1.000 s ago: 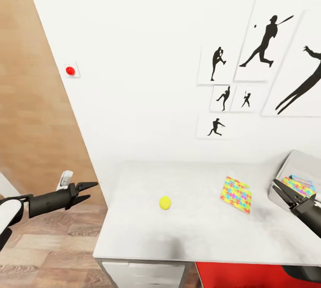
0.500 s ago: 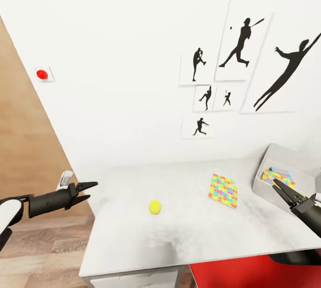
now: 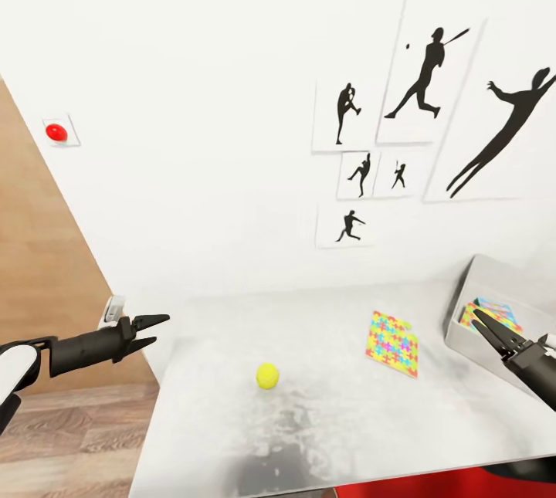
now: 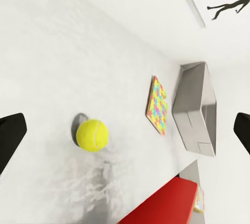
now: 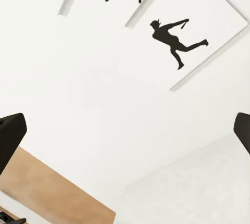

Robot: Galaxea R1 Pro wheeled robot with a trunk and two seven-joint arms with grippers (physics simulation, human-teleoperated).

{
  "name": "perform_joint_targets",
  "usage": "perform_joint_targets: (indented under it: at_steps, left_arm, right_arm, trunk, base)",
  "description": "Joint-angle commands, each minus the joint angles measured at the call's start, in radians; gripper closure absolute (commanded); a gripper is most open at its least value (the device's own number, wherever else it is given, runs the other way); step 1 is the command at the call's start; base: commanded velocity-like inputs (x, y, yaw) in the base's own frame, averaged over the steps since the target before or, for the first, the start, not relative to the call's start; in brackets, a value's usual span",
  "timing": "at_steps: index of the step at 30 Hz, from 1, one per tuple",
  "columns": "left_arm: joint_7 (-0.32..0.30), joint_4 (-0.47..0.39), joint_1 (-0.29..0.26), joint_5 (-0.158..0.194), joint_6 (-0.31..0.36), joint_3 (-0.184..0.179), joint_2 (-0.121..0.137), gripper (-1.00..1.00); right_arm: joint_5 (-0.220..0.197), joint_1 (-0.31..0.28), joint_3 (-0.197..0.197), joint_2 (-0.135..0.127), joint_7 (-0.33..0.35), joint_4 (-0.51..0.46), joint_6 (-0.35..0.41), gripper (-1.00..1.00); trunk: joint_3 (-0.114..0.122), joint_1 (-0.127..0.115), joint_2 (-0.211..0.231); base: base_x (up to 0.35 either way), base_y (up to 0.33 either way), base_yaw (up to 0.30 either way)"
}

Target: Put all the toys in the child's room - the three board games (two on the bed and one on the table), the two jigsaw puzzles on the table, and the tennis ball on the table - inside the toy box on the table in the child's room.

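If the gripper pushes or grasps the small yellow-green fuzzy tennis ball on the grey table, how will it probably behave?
The small yellow-green fuzzy tennis ball is round and rests free on the flat light grey speckled table, so a push would probably send it rolling. Nothing beside it would stop it. Its fuzzy surface likely gives the fingers some grip, but an off-centre pinch could squeeze it out sideways.

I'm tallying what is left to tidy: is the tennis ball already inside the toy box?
No, the tennis ball lies on the table, apart from the toy box.
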Motion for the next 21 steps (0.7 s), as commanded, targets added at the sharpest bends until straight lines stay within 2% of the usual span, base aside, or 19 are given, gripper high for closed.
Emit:
perform_joint_targets:
  at_steps: [1,14,17,21]
  left_arm:
    - [-0.01,0.0,-0.001,-0.011,0.004,0.001,0.0,-1.0]
    - [-0.011,0.0,-0.001,-0.01,0.004,0.0,0.0,-1.0]
    - [-0.011,0.0,-0.001,-0.01,0.004,0.0,0.0,-1.0]
    - [-0.011,-0.001,-0.001,-0.009,0.004,-0.002,-0.001,-1.0]
  right_arm:
    - [-0.001,-0.001,0.0,0.0,0.002,0.0,0.005,-1.0]
    - [0.001,-0.001,0.01,0.002,-0.002,-0.003,0.003,-1.0]
    - [0.002,-0.001,0.043,0.002,-0.031,-0.005,0.006,-1.0]
    - [-0.003,-0.006,0.154,-0.002,-0.201,-0.006,0.022,-1.0]
  trunk:
    - [-0.002,0.001,-0.002]
    - [-0.002,0.001,-0.002]
    - [-0.002,0.001,-0.002]
    - [-0.002,0.001,-0.002]
  base:
    - [0.072,0.0,0.0]
    - [0.028,0.0,0.0]
    - [0.0,0.0,0.0]
    - [0.0,0.0,0.0]
